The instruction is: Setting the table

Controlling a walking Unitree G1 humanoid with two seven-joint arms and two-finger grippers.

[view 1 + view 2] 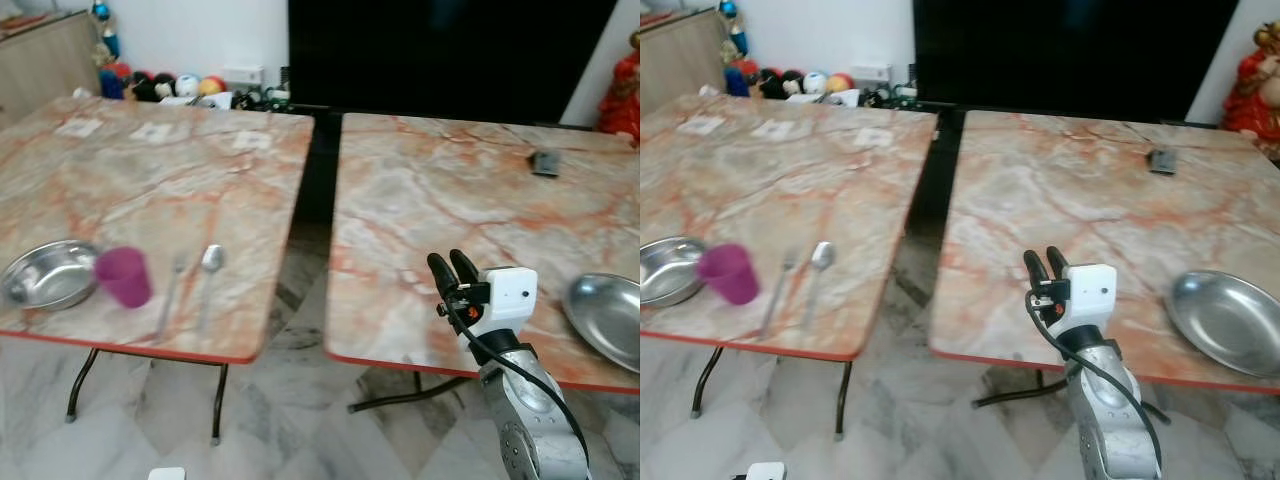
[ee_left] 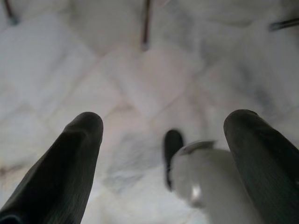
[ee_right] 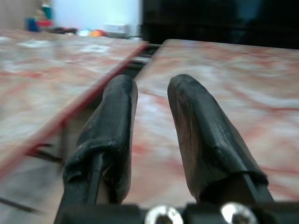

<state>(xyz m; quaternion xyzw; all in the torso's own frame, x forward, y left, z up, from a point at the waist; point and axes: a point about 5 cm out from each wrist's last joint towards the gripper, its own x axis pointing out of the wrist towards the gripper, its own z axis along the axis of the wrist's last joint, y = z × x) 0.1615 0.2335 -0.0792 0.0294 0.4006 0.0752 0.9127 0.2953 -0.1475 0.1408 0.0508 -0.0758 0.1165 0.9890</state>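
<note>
Two marble-topped tables stand side by side. Along the front edge of the left table (image 1: 150, 180) are a steel bowl (image 1: 48, 273), a purple cup (image 1: 123, 276), a fork (image 1: 170, 290) and a spoon (image 1: 208, 268). A steel dish (image 1: 610, 315) lies at the front right of the right table (image 1: 450, 200). My right gripper (image 1: 451, 262) is raised over that table's front edge, left of the dish, its fingers (image 3: 119, 116) apart with nothing between them. My left gripper (image 2: 163, 135) hangs open over the floor.
A dark gap (image 1: 312, 170) with tiled floor runs between the tables. A small dark object (image 1: 545, 162) lies at the far right of the right table. Toys (image 1: 170, 86) line the back wall; a red figure (image 1: 622, 95) stands at the far right.
</note>
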